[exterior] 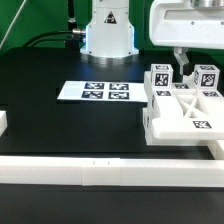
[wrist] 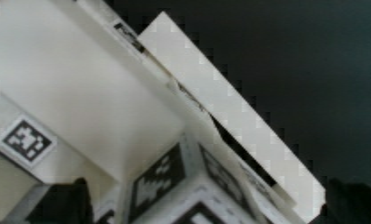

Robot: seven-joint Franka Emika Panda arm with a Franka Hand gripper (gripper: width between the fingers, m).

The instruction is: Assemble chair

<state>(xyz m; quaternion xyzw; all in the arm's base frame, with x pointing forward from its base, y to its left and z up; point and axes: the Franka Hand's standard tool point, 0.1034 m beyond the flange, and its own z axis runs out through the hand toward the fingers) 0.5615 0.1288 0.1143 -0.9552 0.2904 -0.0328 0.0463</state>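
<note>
White plastic chair [exterior: 182, 106] sits at the exterior view's right, against the border rail [exterior: 110, 170]. Open gripper [exterior: 183, 62] hovers over its far blocks; descending off-centre could knock them loose.

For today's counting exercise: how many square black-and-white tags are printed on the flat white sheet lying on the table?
4, in two rows of two on the marker board left of the chair parts in the exterior view: top left, top right, bottom left, bottom right. None looks hidden.
</note>
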